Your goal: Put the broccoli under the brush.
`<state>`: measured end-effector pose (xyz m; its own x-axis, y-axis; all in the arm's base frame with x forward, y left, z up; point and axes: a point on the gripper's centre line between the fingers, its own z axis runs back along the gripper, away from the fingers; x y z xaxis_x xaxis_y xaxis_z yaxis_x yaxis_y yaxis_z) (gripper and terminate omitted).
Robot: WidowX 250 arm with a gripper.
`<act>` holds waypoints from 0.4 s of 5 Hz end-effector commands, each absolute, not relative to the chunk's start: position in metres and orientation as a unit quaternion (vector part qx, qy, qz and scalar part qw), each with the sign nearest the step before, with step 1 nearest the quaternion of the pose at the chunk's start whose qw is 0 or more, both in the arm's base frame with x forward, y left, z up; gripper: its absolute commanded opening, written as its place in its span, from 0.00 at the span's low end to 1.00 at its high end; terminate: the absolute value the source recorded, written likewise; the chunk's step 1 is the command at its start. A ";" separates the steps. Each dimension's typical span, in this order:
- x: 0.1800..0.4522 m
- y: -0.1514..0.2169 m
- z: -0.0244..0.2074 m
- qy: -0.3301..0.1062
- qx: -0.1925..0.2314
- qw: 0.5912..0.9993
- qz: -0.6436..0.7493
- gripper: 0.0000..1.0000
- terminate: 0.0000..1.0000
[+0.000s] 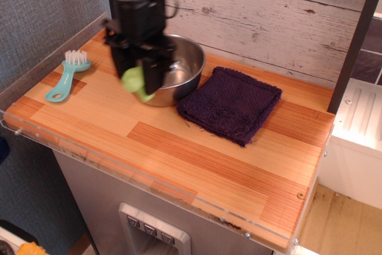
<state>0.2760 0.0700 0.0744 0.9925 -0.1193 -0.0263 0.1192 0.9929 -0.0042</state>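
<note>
My black gripper (138,79) is shut on the light-green broccoli (136,82) and holds it in the air in front of the left part of the steel bowl (182,67). The teal brush (67,76) with white bristles lies flat on the wooden table at the far left, bristles toward the back. The broccoli is to the right of the brush, apart from it. The arm hides the bowl's left side.
A dark purple cloth (231,104) lies right of the bowl. The wooden table (197,159) has a clear plastic rim along its left and front edges. A dark post (352,46) stands at the back right, with a white unit (355,147) beyond the table's right edge.
</note>
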 end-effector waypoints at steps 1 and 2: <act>0.245 0.120 0.093 0.017 0.035 0.998 -0.039 0.00 0.00; 0.243 0.125 0.078 0.013 0.060 0.995 -0.074 0.00 0.00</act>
<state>0.2473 0.1288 0.0654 0.9875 -0.1436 -0.0648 0.1493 0.9844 0.0929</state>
